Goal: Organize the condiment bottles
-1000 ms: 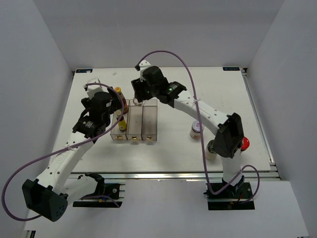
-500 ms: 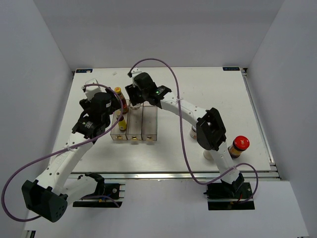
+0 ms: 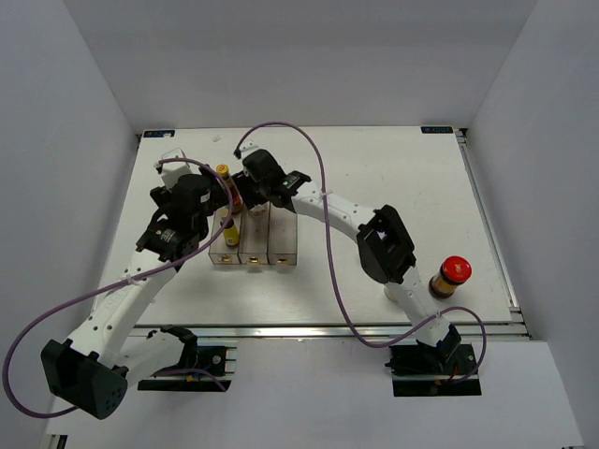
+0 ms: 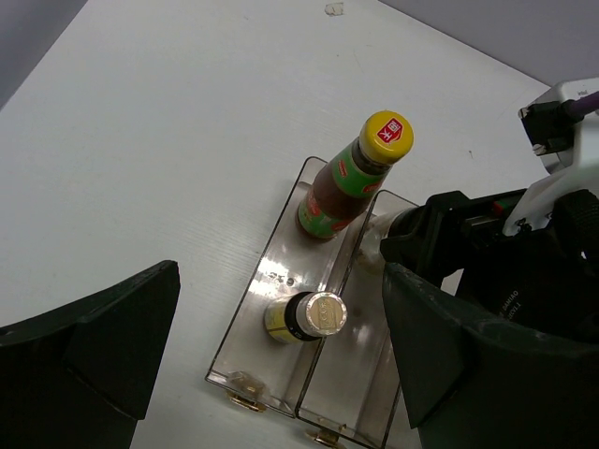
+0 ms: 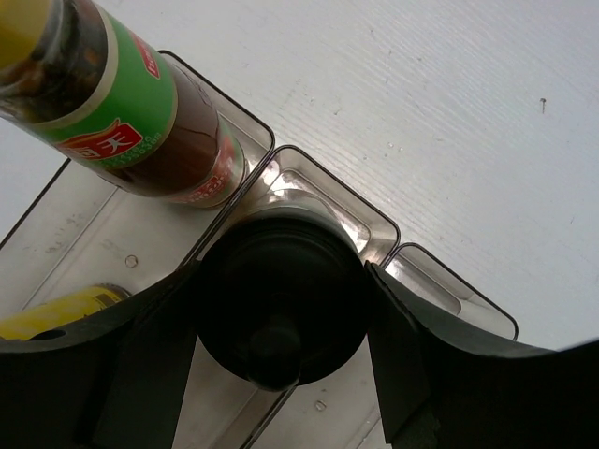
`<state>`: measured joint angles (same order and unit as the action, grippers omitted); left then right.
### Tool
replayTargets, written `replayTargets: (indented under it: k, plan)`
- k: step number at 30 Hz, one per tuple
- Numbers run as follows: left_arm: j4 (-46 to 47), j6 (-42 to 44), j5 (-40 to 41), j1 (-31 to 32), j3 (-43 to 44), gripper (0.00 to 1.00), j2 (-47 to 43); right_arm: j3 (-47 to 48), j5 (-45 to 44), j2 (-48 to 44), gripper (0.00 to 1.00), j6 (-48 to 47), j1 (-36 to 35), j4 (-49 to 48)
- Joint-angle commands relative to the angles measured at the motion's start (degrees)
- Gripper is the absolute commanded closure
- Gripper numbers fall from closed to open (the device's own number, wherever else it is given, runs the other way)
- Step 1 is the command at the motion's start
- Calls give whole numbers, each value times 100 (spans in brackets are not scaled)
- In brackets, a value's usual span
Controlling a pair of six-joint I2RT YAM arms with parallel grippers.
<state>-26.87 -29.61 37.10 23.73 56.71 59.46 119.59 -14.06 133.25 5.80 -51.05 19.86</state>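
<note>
- The black-lidded shaker (image 5: 278,281) is being gripped by the right gripper (image 5: 281,323), with one finger pressed against each side of its lid.
- The shaker is being held directly between the fingertips, upright, with its clear body inside the middle compartment of the clear tray (image 5: 473,301), at the end farthest from the wrist. Whether it is resting on the tray floor cannot be told.
- The slim red sauce bottle (image 5: 140,112) is standing in the neighbouring compartment, just beside the left finger of the right gripper and beyond its tip.
- The tiny yellow-capped bottle (image 5: 56,313) is standing in that same compartment, alongside the same finger and nearer the wrist.
- The left gripper (image 4: 281,271) is being held wide apart above the surface (image 4: 187,122), with nothing clasped. In its wrist view the tiny bottle appears between its fingers and the sauce bottle just past their tips.
- The red-lidded dark jar (image 3: 450,275) is standing well apart from both grippers, back beside the right arm's lower links.
</note>
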Motion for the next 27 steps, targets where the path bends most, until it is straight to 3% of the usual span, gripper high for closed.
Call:
replayTargets:
  k: [1, 4, 5, 8, 19, 23, 27]
  plan:
    - [33, 16, 34, -17, -2, 2, -66, 319, -149, -36, 48, 35, -28, -377]
    - [33, 34, -1, -17, -2, 2, -75, 311, -167, -123, 25, 53, -28, -369]
    - [33, 42, -10, -26, -2, 2, -75, 319, -175, -150, 25, 53, -28, -369]
    - [33, 78, -97, -26, 16, 2, -75, 267, -246, -281, 11, 70, -28, -412]
    - [-46, 227, -484, -17, 174, 2, -268, -295, -202, -1554, 11, 131, -2, -474]
    - [103, 402, -844, -17, 156, 2, -391, -971, -106, -2328, 11, 350, 174, -404]
    - [506, 719, -1774, -17, 148, 2, -295, -2233, 114, -3233, 11, 685, 709, -202]
